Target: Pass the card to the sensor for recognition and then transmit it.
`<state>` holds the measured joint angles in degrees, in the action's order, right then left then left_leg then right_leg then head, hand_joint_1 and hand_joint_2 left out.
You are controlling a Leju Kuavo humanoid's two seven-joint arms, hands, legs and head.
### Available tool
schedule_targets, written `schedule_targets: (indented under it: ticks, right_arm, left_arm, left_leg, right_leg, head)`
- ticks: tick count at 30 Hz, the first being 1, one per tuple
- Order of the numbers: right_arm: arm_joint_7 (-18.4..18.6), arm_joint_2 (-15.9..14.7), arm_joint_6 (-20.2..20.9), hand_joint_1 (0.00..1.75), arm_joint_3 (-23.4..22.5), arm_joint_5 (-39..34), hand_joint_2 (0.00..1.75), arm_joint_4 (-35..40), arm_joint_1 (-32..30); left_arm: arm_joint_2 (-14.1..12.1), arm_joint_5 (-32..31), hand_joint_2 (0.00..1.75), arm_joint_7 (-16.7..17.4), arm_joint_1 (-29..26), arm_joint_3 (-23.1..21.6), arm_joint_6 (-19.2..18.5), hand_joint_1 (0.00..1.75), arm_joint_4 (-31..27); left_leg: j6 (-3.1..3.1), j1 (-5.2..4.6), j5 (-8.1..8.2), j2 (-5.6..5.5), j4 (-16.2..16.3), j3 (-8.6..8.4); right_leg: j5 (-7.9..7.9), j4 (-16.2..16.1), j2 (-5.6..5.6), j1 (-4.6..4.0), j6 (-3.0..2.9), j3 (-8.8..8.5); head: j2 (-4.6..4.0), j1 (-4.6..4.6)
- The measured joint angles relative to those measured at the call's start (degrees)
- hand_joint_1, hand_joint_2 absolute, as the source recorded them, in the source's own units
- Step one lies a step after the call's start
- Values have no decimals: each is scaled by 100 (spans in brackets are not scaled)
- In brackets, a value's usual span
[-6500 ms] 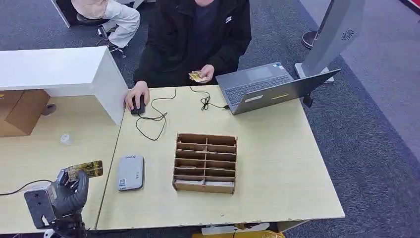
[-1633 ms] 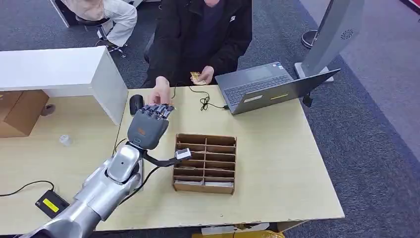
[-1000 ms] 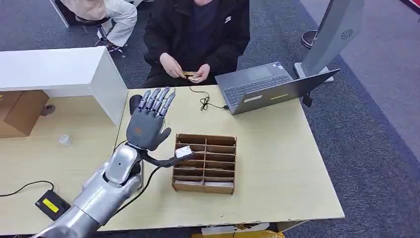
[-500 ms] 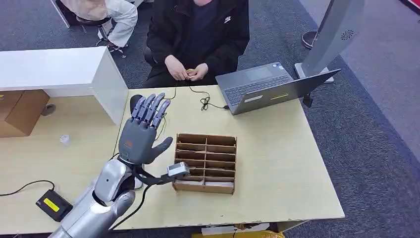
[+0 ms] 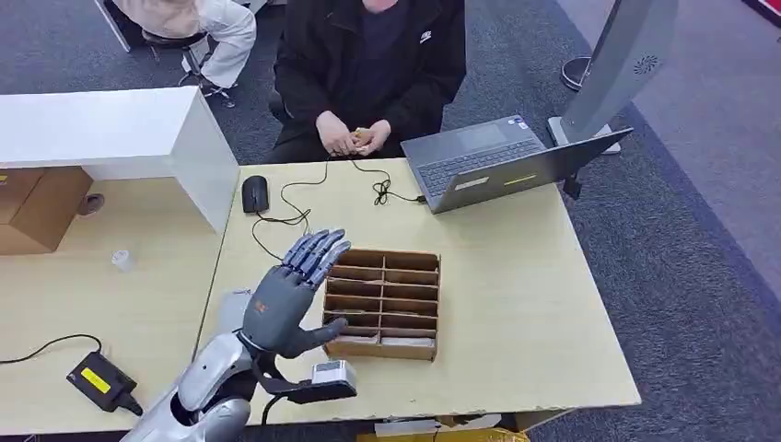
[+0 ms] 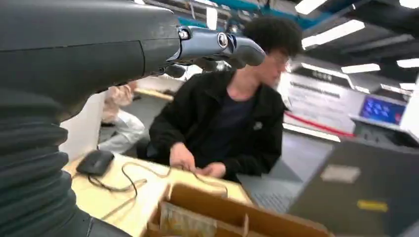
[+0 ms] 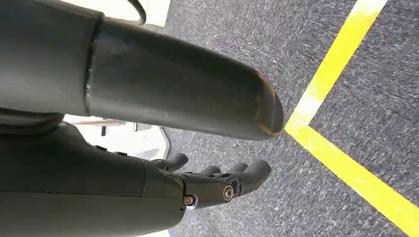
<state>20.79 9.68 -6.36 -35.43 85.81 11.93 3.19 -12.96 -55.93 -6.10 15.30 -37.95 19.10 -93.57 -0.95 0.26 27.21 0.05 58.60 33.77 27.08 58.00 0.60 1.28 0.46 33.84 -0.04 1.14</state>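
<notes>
Pale wood table (image 5: 516, 304) on grey carpet carries 1 laptop (image 5: 497, 166), 1 mouse (image 5: 254, 193) and 1 brown slotted card rack (image 5: 384, 302). Left hand (image 5: 293, 296) hovers beside the rack, fingers spread, holding nothing; right hand (image 7: 217, 183) hangs over the floor, fingers loosely apart and empty. A seated person (image 5: 368, 64) holds the card (image 5: 361, 135) between both hands, beyond the table's far edge. I judge it thin, stiff, light and slick, so best pinched by its edges. The sensor is in view on the left of the table.
</notes>
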Motion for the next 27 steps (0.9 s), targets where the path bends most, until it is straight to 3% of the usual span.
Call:
schedule_targets:
  ticks: [6, 10, 18, 27]
  right_arm:
    - [-9, 0, 31, 0, 0, 105, 0, 0, 4]
    - [-39, 0, 35, 0, 0, 153, 0, 0, 6]
    - [-17, 0, 33, 0, 0, 184, 0, 0, 8]
    - [7, 0, 26, 0, 0, 221, 0, 0, 7]
  left_arm:
    - [33, 96, 175, 79, 211, -371, -696, 0, 131]
    - [66, 70, 175, 153, 317, -515, -880, 0, 332]
    - [122, -698, 175, 829, 418, -535, -681, 0, 890]
    - [122, -1139, 175, 1102, 419, -419, -625, 0, 1124]
  left_leg:
    - [2, 0, -2, 0, 1, -1]
    - [2, 0, -2, 0, 1, -2]
    - [2, 0, -2, 0, 1, -1]
    - [2, 0, -2, 0, 1, -1]
  right_leg:
    - [-3, 0, 0, 0, -1, -1]
    - [-3, 0, 0, 0, -1, -1]
    - [-3, 0, 1, 0, -1, -1]
    - [-3, 0, 0, 0, -1, -2]
  head:
    - [0, 0]
    - [0, 0]
    - [0, 0]
    - [0, 0]
